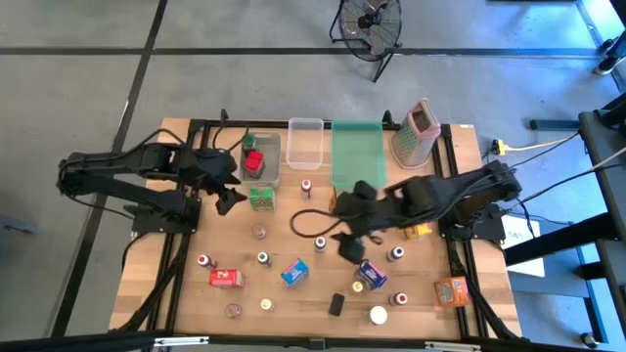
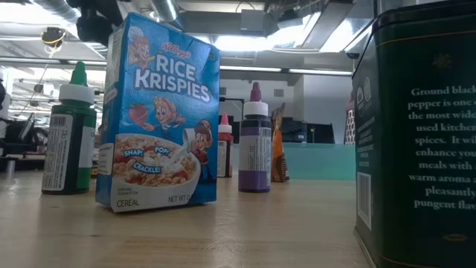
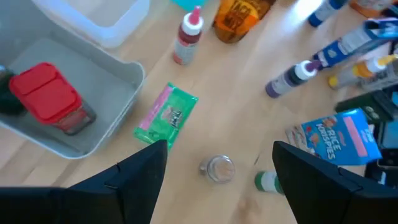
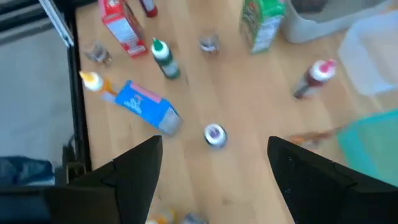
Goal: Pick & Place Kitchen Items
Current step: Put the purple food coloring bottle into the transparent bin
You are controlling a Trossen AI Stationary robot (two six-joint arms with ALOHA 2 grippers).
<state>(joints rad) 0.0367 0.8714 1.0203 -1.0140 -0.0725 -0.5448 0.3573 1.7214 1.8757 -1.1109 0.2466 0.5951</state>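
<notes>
— Where are the pincers?

— The left pincer [image 1: 232, 196] hangs over the worktop [image 1: 186, 284] beside the green box [image 1: 261, 198], its fingers [image 3: 140, 177] spread apart with nothing between them. The right pincer [image 1: 344, 235] is over the middle of the worktop, below the green tray [image 1: 356, 147], also spread open and empty.

— And the kitchen items?

— Mostly scattered on the wood. A red box [image 1: 254, 162] sits in the grey bin [image 1: 272, 176]; the clear bin [image 1: 305, 142] is next to it. A red-capped bottle [image 1: 306, 185] stands just below the clear bin. A small jar [image 1: 259, 231] lies below the green box. Nearer the front: a red carton [image 1: 225, 278], a blue cereal box [image 1: 294, 271], a green-capped bottle [image 1: 263, 258], a white-lidded jar [image 1: 379, 314] and an orange box [image 1: 452, 290] near the right edge.

— Anything else?

— The grater [image 1: 415, 132] stands at the far right corner. From table height, the cereal box stands upright with a purple bottle [image 2: 255, 141] well beside it.
</notes>
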